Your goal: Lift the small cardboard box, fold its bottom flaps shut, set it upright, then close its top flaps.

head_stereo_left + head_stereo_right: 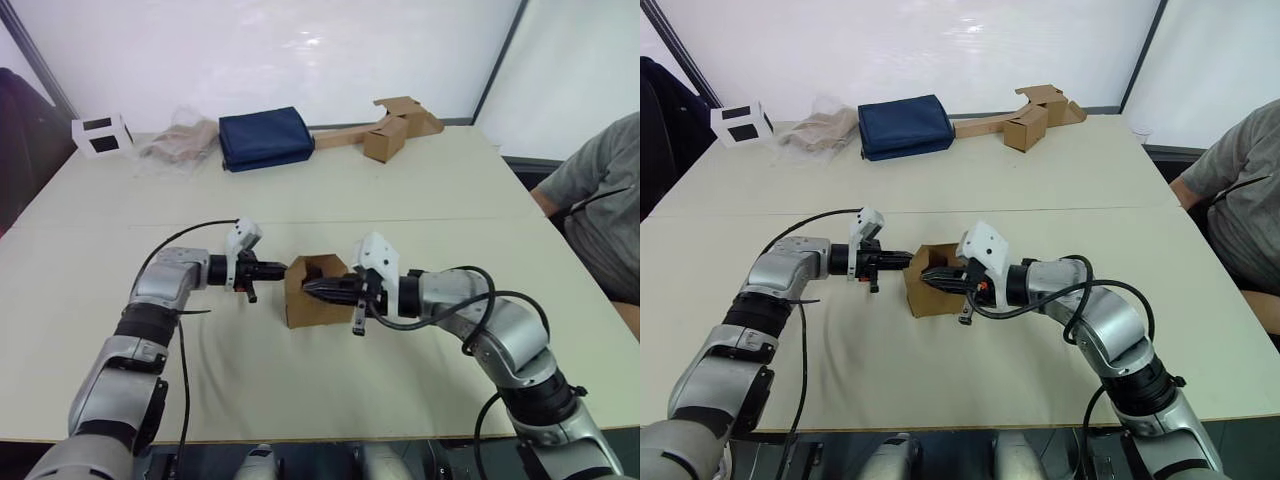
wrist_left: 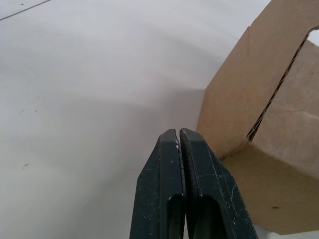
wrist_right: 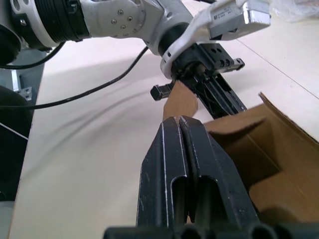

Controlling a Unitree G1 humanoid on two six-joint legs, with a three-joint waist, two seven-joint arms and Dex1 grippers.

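Near the tabletop's middle, my closed left pincer (image 1: pixel 272 268) braces the small cardboard box (image 1: pixel 314 291) while my closed right pincer (image 1: pixel 318 289) presses inside.

Pale table (image 1: pixel 420 190) before bright white panelled wall (image 1: pixel 300 50)

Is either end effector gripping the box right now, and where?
Neither grips it. Both are shut on nothing: the left end effector pokes at the small cardboard box from outside its wall, and the right end effector reaches into the open top.
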